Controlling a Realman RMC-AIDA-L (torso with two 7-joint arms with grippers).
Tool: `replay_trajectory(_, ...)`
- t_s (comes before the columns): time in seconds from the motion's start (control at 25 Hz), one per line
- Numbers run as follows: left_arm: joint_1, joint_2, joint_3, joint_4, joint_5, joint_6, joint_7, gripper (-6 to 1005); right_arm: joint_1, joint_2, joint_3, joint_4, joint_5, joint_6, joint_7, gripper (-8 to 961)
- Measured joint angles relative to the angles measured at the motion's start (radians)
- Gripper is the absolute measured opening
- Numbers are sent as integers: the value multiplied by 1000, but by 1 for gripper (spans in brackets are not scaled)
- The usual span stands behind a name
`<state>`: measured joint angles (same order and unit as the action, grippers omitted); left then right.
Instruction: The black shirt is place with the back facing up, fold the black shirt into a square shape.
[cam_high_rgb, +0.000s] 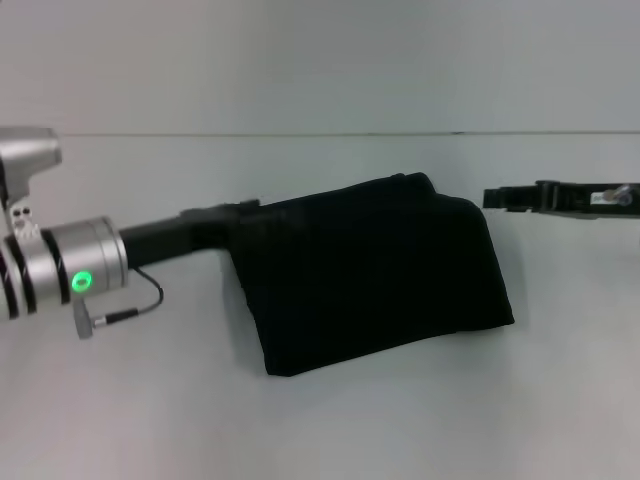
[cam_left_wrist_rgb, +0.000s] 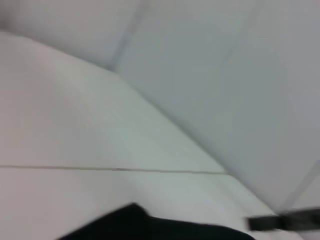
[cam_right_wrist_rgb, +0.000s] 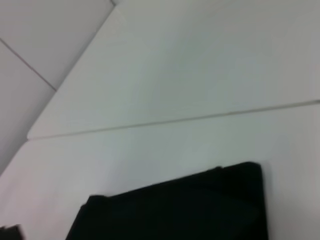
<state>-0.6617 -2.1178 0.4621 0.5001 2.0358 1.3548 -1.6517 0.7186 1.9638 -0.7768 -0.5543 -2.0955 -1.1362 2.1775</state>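
One garment only: the black shirt (cam_high_rgb: 375, 275), already folded to a compact, nearly square bundle, at the centre of the white counter (cam_high_rgb: 330, 420), slightly tilted, its lower edge running from 7 o'clock up toward 4 o'clock. Appears late in the task, at the closing fold or the settling of it.

Left pincer (cam_high_rgb: 240, 212) at 9 o'clock of the bundle, reaching in nearly level, tip in the air above the shirt's upper-left corner, black against black. Cannot tell whether spread or closed, nor whether any cloth is held. Cannot tell from the left wrist view either: only a dark strip of cloth at its lower edge.

Right pincer (cam_high_rgb: 505, 198) at 3 o'clock, just beside the upper-right corner yet apart from it, nothing held as far as visible; how far open, cannot tell.

Next, probably: drawing the left pincer away toward 9 o'clock, then checking squareness. Left edge slants, so maybe a small straightening nudge there.
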Motion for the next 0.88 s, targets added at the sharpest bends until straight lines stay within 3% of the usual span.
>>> replay_trajectory(0.24, -38, -2, 26, -19, 7, -277, -242, 949, 13, -44, 7, 7, -4, -29, 95, 555)
replay_trajectory(0.36, -49, 3, 70, -39, 10, -395, -340, 950, 26, -54, 4, 15, -9, -38, 131, 638)
replay_trajectory(0.8, -81, 4, 147, -66, 81, -482, -455, 941, 38, -25, -24, 24, -19, 13, 128, 867)
replay_trajectory(0.88, -82, 0, 153, -66, 86, -490, -465, 939, 39, -22, -41, 25, -20, 21, 127, 867)
